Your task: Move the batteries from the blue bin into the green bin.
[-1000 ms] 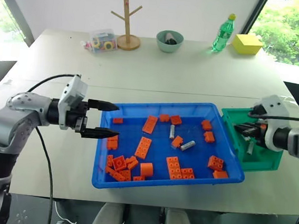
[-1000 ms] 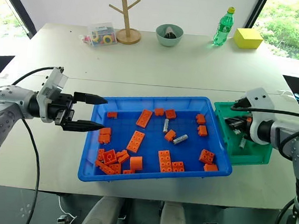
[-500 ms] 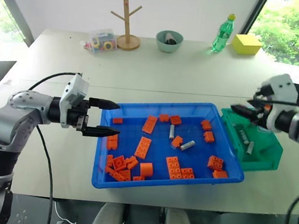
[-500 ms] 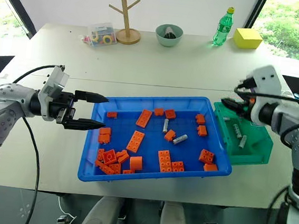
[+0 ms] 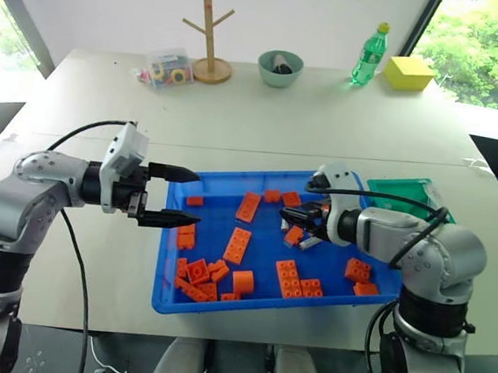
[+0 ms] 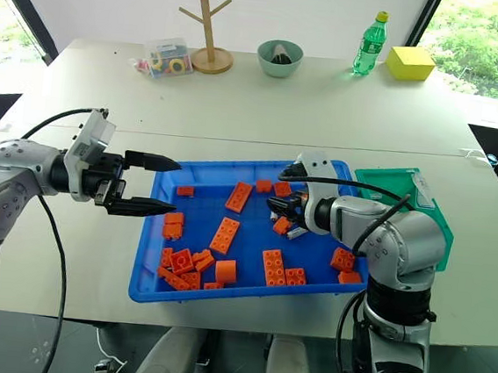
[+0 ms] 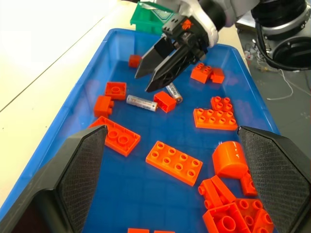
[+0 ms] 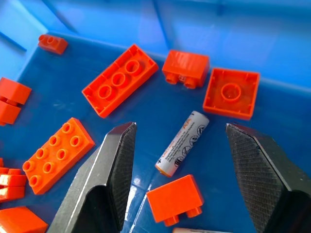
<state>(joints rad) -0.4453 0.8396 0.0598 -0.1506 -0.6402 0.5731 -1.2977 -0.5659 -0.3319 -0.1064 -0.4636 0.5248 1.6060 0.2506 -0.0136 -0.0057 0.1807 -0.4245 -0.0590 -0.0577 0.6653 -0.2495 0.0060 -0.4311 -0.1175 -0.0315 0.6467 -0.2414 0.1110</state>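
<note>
On the left, the robot's left tool (image 5: pixel 167 198) hovers level at the far-left corner of the blue bin (image 5: pixel 168 295), its two black fingers spread apart and holding nothing. The blue bin sits on a pale bench (image 5: pixel 264 117) and holds many scattered orange bricks (image 5: pixel 238 245), with a dense cluster in its near-left corner and flat plates toward the middle. Near the centre of the bin lie the batteries (image 7: pixel 142 102), two silver cylinders among small bricks; one (image 8: pixel 181 142) lies directly between the spread fingers of the right tool (image 7: pixel 153 73), which points down into the bin, empty and not yet touching it. The step in hand appears to be the reach for a pickup: the right tool is lined up over that battery. The next move likely calls for lowering until the fingers straddle the cylinder and then closing across its narrow width; a small orange brick (image 8: pixel 175 199) lies just beside it and could catch a finger. Farther right, just beyond the blue bin's far-right corner, stands the green bin (image 5: pixel 403 188); the right arm hides most of its inside, so its contents cannot be told. Along the far edge of the bench sit a wooden stand, a pale-green bowl and a green bottle.
</note>
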